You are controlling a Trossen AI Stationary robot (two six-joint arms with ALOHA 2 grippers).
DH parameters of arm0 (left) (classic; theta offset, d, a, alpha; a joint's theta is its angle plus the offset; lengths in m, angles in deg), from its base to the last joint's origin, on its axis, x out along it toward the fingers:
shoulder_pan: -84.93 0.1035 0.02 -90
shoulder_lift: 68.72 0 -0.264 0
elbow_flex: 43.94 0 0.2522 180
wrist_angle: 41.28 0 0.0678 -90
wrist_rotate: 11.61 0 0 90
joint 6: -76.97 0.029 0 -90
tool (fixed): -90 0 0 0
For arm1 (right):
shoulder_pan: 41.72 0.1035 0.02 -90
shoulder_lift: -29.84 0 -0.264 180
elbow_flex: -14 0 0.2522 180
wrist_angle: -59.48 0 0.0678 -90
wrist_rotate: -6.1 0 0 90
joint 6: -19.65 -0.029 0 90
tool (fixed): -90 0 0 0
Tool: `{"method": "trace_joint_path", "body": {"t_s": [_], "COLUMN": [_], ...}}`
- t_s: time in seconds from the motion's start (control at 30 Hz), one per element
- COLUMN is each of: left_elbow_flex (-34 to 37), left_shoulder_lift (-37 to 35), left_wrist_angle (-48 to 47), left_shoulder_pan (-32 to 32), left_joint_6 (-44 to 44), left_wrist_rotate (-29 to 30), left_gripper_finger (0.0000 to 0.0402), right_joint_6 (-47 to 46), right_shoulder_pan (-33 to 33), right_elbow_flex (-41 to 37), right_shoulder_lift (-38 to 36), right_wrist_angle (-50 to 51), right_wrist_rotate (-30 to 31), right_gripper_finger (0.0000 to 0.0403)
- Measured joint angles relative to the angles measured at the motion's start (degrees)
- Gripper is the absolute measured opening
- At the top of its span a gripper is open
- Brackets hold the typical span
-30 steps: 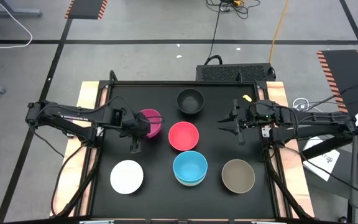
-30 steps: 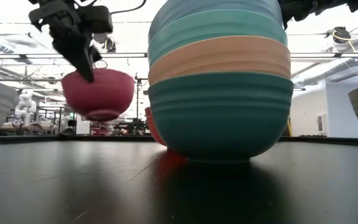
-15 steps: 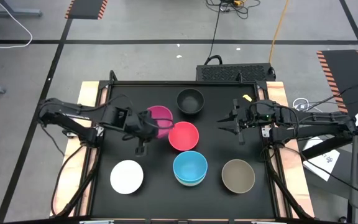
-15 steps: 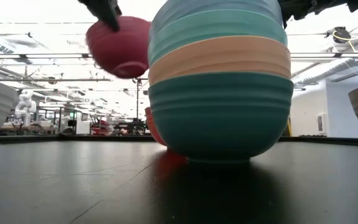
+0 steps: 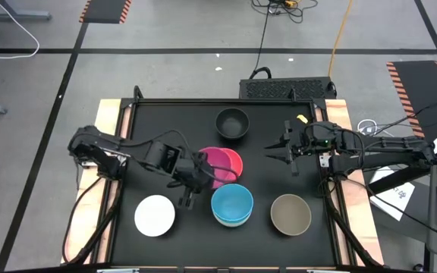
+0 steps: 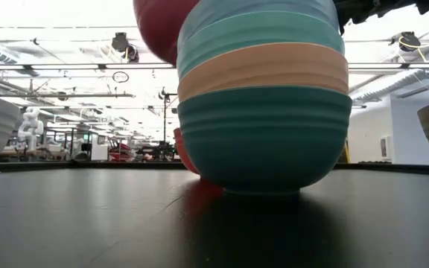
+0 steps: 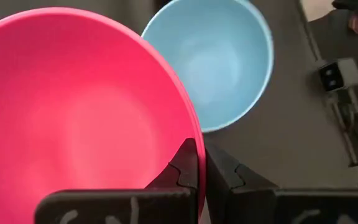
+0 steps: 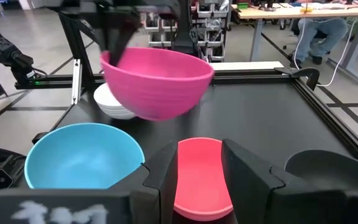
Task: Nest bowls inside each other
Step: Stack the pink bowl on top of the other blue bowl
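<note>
Your left gripper (image 5: 196,171) pinches the magenta bowl (image 5: 213,163) over the red bowl (image 5: 234,163); stack (image 5: 231,205) partly built; red, white (image 5: 155,214), black (image 5: 232,122), taupe (image 5: 290,214) remain.

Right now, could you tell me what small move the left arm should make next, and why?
Probably carry on to the blue bowl: the left gripper holds the magenta bowl by its rim, in the air above the red bowl, not yet over the blue one where it should nest.
</note>
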Motion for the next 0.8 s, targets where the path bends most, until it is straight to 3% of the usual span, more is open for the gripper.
{"method": "trace_joint_path", "body": {"t_s": [0.33, 0.8], "left_elbow_flex": [-9.5, -15.8], "left_shoulder_lift": [6.5, 14.5], "left_wrist_angle": [-1.2, -3.8], "left_shoulder_pan": [-5.4, -5.2], "left_joint_6": [-2.1, -1.3], "left_wrist_rotate": [-2.4, -5.1], "left_gripper_finger": [0.0005, 0.0005], "right_joint_6": [-0.4, -1.9], "right_shoulder_pan": [0.0, 0.0], "right_elbow_flex": [0.0, 0.0], "right_shoulder_lift": [0.0, 0.0], "right_wrist_angle": [0.2, 0.2], "right_wrist_rotate": [0.0, 0.0], "right_gripper_finger": [0.0116, 0.0116]}}
